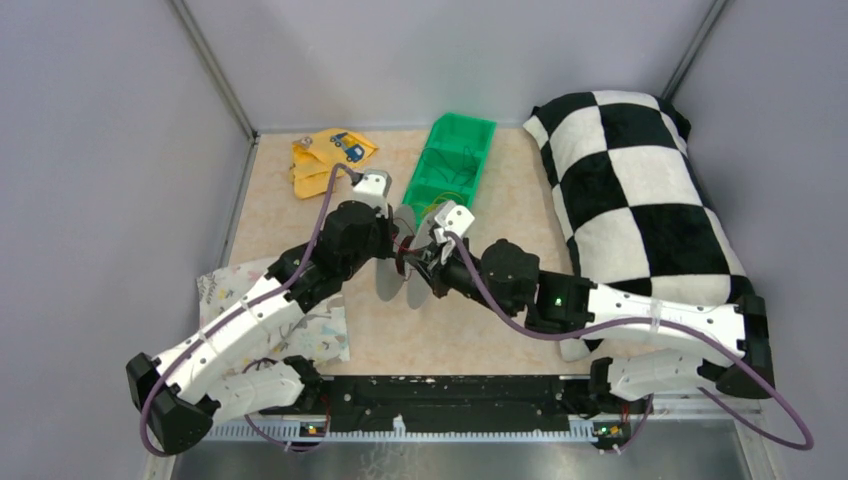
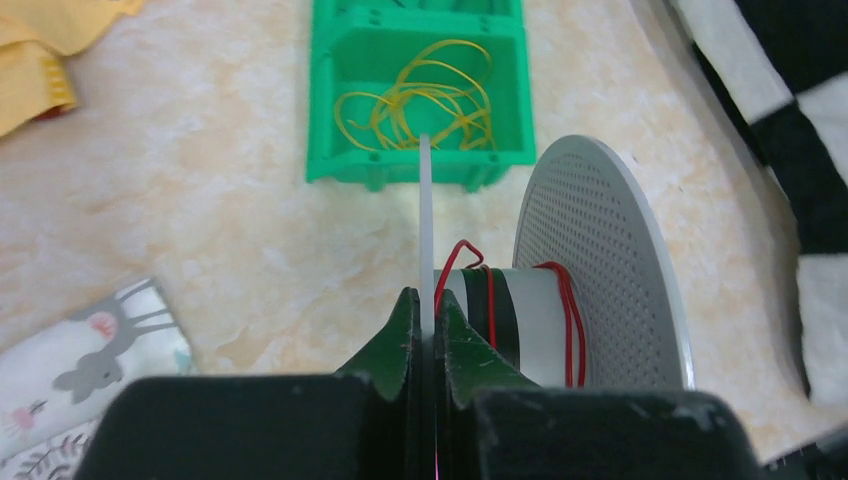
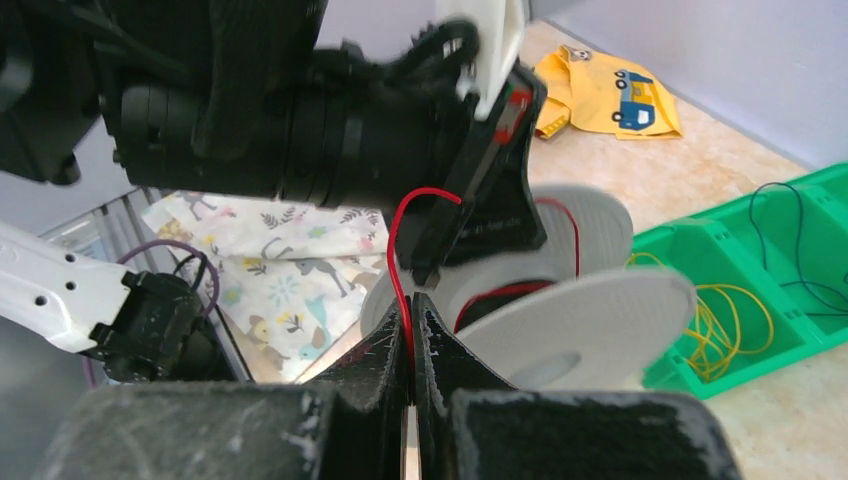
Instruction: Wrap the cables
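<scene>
A grey spool is held in the air over mid-table between both arms. In the left wrist view its core carries a few turns of red cable and its perforated far flange faces me. My left gripper is shut on the thin edge of the near flange. My right gripper is shut on the red cable, which loops up and back to the spool. The left gripper's body is just across from the right fingers.
A green bin behind the spool holds yellow cable and a dark cable. Yellow cloth lies back left, patterned cloth front left, a checkered pillow fills the right side.
</scene>
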`<state>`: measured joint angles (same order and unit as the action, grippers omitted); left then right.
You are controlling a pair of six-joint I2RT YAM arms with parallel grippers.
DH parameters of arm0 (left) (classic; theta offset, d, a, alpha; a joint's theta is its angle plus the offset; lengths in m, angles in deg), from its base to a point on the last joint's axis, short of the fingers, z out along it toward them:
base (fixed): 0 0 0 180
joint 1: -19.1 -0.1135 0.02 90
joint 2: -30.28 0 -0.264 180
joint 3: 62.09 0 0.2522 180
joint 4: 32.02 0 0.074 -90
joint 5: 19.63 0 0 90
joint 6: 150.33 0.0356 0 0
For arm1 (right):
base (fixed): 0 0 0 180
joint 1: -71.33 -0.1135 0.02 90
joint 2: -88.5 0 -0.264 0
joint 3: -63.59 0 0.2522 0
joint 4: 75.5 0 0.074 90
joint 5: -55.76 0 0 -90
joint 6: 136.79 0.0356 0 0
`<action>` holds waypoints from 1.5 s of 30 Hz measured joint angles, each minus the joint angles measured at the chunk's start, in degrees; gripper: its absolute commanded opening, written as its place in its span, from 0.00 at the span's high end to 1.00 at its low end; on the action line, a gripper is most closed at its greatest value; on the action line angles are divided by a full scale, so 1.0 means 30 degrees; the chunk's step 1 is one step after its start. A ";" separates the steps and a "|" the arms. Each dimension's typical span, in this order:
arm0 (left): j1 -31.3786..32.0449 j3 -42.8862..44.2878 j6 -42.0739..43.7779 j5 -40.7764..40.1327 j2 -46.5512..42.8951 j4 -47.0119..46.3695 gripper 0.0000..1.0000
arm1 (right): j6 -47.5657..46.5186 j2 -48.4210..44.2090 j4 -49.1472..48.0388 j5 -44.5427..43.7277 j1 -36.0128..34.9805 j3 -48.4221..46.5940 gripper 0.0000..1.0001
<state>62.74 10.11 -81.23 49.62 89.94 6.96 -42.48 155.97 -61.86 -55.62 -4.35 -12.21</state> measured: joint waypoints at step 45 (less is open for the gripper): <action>-0.1282 0.3279 0.5501 2.2768 0.0117 0.3177 1.00 | -0.1049 -0.8786 0.1392 1.0652 0.3949 0.6433 1.00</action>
<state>58.89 19.94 -64.73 117.92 90.29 16.49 -45.62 129.61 -57.69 -23.67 7.49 7.09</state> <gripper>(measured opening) 0.030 0.004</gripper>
